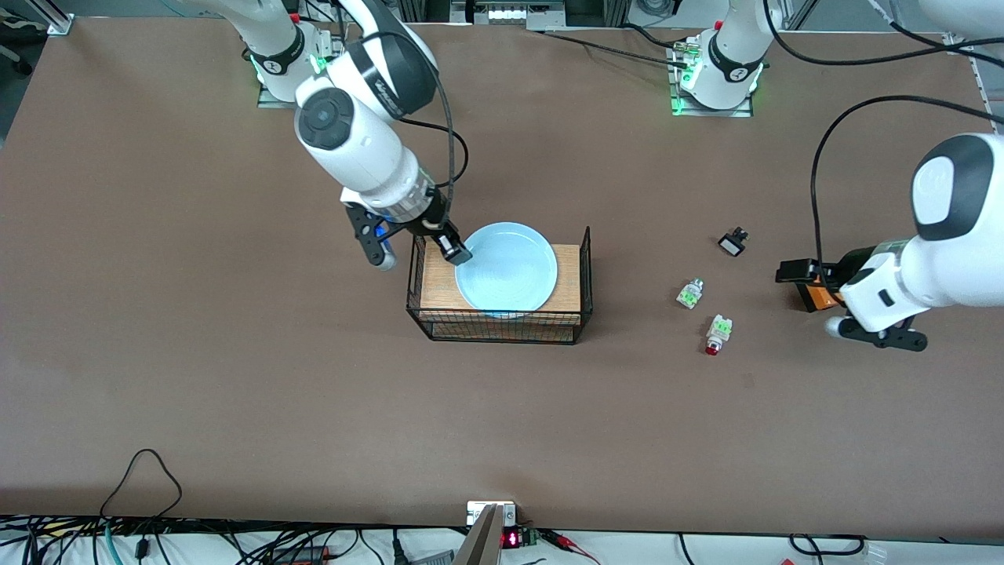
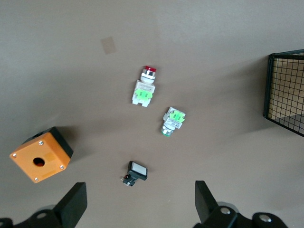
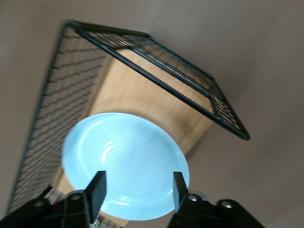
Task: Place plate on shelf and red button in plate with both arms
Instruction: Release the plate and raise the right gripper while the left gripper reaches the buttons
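A: Right gripper (image 3: 137, 183)?
B: Jaws apart over the plate (image 1: 507, 267), which sits in the basket (image 1: 584, 271); seemingly released.
A: Left gripper (image 2: 140, 202)?
B: Wide open, empty. The red button (image 2: 144, 87) lies ahead, long axis pointing roughly away from the jaws. That arm's nearer.
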